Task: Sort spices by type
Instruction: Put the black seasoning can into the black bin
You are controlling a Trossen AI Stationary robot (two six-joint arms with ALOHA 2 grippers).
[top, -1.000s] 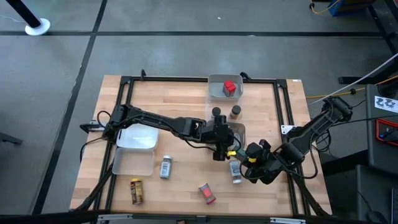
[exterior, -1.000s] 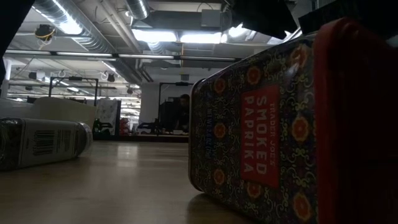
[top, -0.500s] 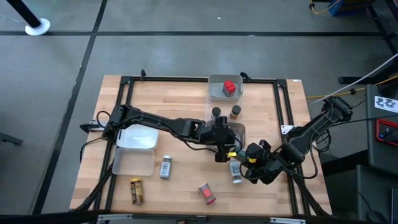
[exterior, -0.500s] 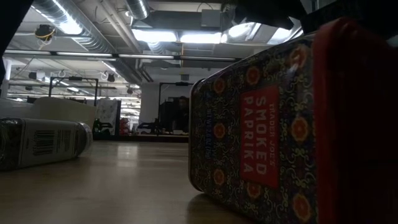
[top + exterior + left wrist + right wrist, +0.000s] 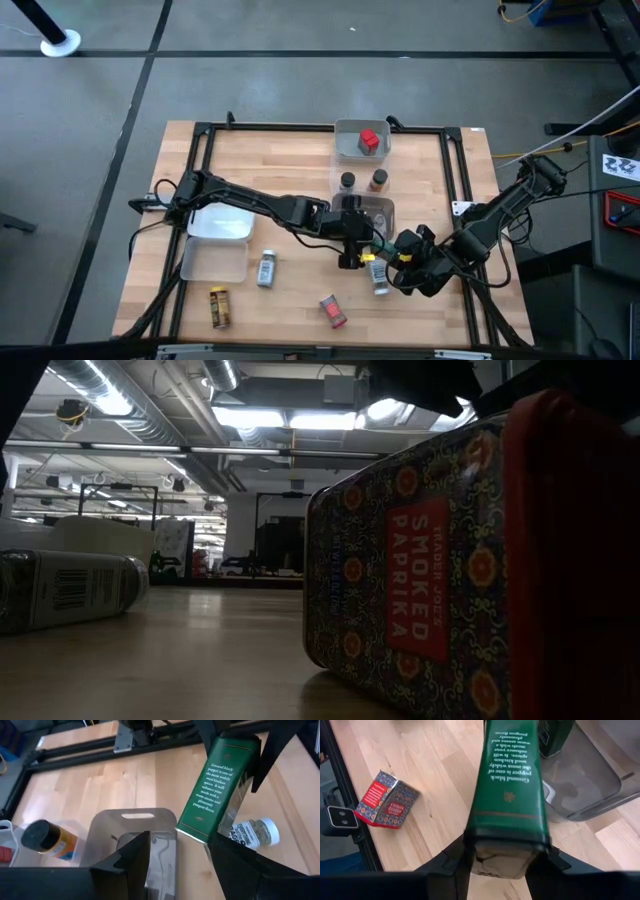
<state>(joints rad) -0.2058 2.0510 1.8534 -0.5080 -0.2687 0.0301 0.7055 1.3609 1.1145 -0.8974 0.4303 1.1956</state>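
Note:
My right gripper [image 5: 507, 851] is shut on a green pepper tin [image 5: 512, 780], just near-side of a clear tray [image 5: 372, 212]. My left gripper [image 5: 175, 854] is open and hovers over that tray [image 5: 127, 832]; its fingers stand on either side of the tin's lower end [image 5: 192, 827] without touching it. A second green tin [image 5: 557, 735] stands in the tray. A silver jar [image 5: 380, 281] lies below the grippers. A red paprika box [image 5: 333, 311], another silver jar [image 5: 266, 268] and a yellow jar [image 5: 219, 307] lie near the table's near edge. My right gripper pinches the green tin between its two fingers [image 5: 462, 854] at one short end [image 5: 507, 837], the fingers lying along the tin. In the left wrist view the tin [image 5: 217, 785] hangs tilted below those fingers, its lower end above the table beside the tray.
Two small round jars [image 5: 347, 180] [image 5: 378, 180] stand far-side of the tray. A tray at the far edge [image 5: 345, 145] holds a red box [image 5: 370, 140]. Two pale trays [image 5: 220, 222] [image 5: 213, 262] sit on the left. In the low view the paprika box [image 5: 420, 580] fills the foreground.
My left gripper has moved slightly toward the table's near edge. The right gripper has kept its hold on the green tin.

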